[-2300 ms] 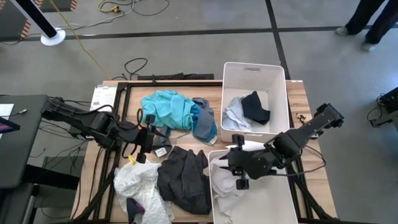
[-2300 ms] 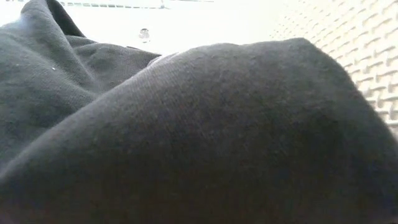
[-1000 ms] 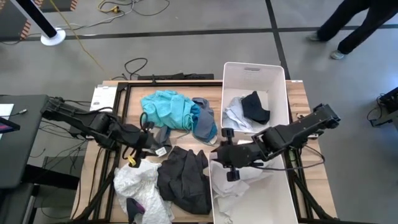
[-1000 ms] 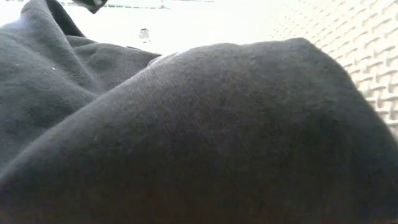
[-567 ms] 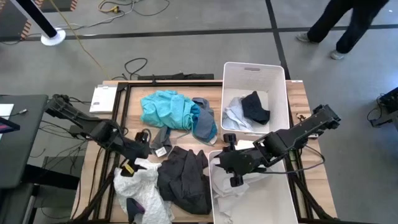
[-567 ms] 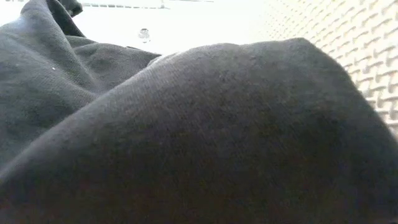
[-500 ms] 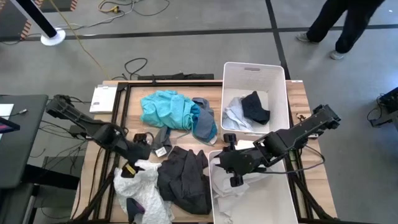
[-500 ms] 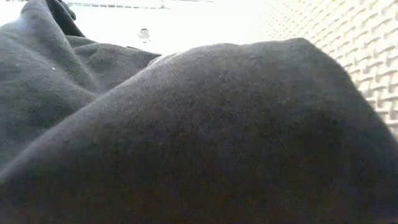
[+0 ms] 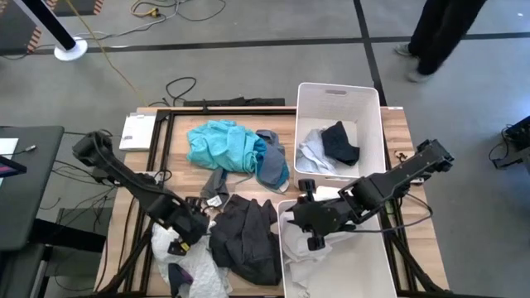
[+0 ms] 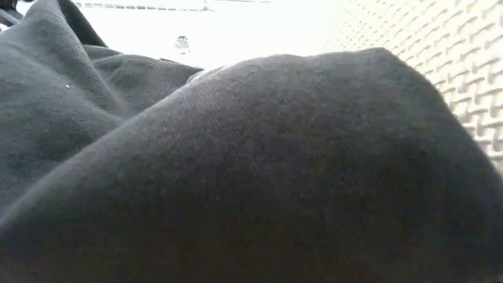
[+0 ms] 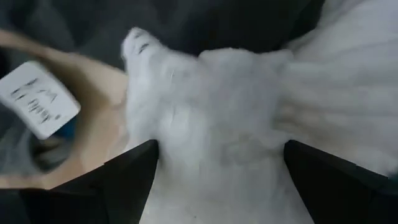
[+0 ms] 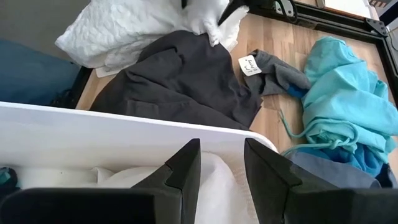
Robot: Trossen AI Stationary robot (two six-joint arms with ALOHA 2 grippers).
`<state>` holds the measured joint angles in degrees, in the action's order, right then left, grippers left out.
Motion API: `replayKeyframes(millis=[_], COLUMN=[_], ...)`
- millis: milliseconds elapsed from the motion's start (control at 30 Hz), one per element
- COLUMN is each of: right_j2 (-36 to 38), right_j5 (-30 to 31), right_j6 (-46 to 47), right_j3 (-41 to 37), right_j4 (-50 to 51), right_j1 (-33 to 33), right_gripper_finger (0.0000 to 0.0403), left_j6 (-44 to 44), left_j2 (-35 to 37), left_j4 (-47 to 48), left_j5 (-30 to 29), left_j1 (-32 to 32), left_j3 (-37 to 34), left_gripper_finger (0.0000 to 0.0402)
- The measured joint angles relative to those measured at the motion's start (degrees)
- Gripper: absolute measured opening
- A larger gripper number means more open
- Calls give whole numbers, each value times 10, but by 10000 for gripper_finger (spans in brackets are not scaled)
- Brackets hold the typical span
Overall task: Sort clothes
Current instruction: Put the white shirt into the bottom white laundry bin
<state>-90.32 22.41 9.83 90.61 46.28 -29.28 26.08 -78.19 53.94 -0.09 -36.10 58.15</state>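
Observation:
A white garment with a dark print [image 9: 184, 258] lies at the near left, beside a dark grey garment [image 9: 244, 236] that also fills the low view [image 10: 236, 157]. A teal garment [image 9: 222, 145] and a grey-blue one [image 9: 272, 164] lie farther back. My left gripper [image 9: 189, 234] is open and low over the white garment's far end [image 11: 217, 124], one finger on each side of a raised bunch. My right gripper [image 9: 310, 222] is open and empty above the left rim of the near white bin [image 9: 377, 273]. My left gripper comes at the white garment's far end [image 11: 211, 155] from above, slanting toward the near edge. A bunch of the cloth fills the gap between its open fingers [image 11: 127, 180]. I cannot tell whether the fingers touch it. The garment lies on the table.
The far white bin [image 9: 339, 91] holds a black and a pale garment [image 9: 335, 142]. The near bin holds white cloth [image 9: 302, 252]. A small grey piece with a white label [image 9: 214, 192] lies between the piles. A person walks on the floor beyond the table [image 9: 439, 33].
My left gripper has gone toward the table's near edge and a little left, from beside the grey labelled piece down onto the white garment's far end. My right gripper has hardly moved, over the near bin. The clothes have not moved.

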Motion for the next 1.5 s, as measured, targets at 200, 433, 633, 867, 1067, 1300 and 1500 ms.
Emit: replayKeyframes(millis=[200,433,633,867,1067,1300,1500], right_j2=[0,0,0,0,0,0,-25], right_j5=[1,2,2,3,4,4,4], right_j6=[4,5,7,7,7,-10,-60], right_j3=[0,0,0,0,0,0,1], right_j4=[0,-1,-1,-1,-2,-35,-101], right_j1=[-9,-12,-12,-12,-9,-3,10], right_gripper_finger=[138,138,138,138,138,138,139], left_j6=[-7,-57,-122,-144,-169,-237,-289], left_j2=[-52,-69,-39,34,113,160,165], left_j4=[-38,-35,0,106,134,111,56], left_j5=[18,19,-15,-209,-353,-465,-489], left_j1=[2,3,17,31,43,47,47], left_j3=[-57,-75,-56,8,76,175,223], left_gripper_finger=[334,157,33,33,33,33,33])
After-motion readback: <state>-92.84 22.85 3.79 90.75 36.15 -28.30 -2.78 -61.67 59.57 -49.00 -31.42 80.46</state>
